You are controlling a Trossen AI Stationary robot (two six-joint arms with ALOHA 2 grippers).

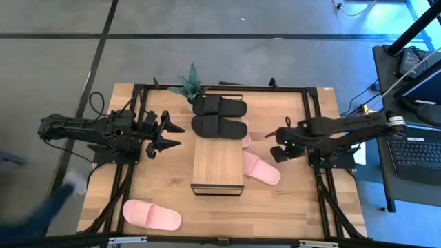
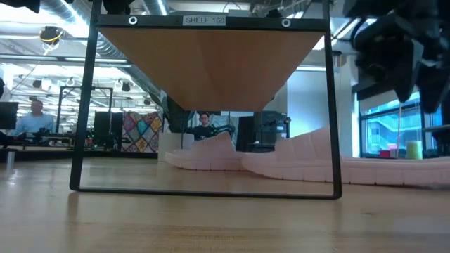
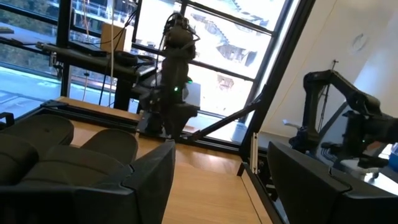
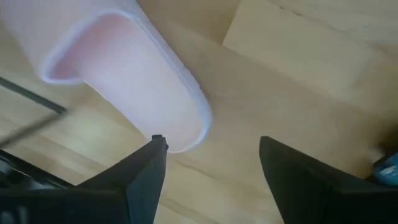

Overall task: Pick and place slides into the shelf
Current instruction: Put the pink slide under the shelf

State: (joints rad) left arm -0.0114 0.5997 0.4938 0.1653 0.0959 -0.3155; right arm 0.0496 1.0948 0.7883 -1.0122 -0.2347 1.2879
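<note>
High view shows the right gripper, jaws spread, hovering at the pink slide's 1 o'clock beside the shelf: approach step, so it likely must lower and clamp; left gripper waits released.

Black pair lies side by side on top of the shelf; pink slides beside it, one apart in front.

a small green plant on the table, a laptop alongside.
</note>
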